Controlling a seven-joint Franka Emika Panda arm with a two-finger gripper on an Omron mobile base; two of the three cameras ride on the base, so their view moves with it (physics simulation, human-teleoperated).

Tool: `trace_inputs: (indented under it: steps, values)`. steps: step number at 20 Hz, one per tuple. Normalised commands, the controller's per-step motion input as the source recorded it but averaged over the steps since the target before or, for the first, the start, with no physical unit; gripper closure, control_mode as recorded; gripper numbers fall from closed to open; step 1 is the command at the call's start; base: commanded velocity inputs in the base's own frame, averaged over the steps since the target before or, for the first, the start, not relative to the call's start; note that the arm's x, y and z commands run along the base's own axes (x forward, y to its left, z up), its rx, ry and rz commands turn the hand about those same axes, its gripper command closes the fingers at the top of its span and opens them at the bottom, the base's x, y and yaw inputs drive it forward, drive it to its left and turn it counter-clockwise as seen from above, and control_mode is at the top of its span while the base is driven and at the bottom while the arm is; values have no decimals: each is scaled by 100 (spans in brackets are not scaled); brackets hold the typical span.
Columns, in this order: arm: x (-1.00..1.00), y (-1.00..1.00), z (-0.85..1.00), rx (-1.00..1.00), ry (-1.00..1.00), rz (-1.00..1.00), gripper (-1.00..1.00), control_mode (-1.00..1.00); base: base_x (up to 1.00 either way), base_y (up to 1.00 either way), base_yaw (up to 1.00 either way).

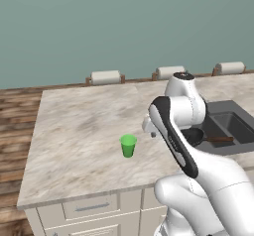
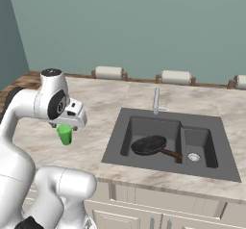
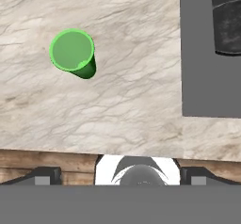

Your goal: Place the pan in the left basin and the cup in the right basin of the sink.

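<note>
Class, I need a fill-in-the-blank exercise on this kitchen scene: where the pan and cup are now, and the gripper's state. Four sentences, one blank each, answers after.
1. The pan lies in the ____ basin of the sink.
2. The cup stands upright on the ____.
3. The cup's colour is ____.
4. The gripper is ____ and holds nothing.

Missing words: left; counter; green; open
</note>
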Motion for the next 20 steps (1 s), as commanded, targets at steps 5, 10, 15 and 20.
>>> trace_inputs:
  steps: [5,10,15,20]
  values:
    - [35,8,0,0,0,0,-100,-100,0,0,0]
    - [32,6,0,0,0,0,-100,-100,0,0,0]
    - [24,5,0,0,0,0,-100,-100,0,0,0]
    - [20,3,0,0,0,0,-100,-100,0,0,0]
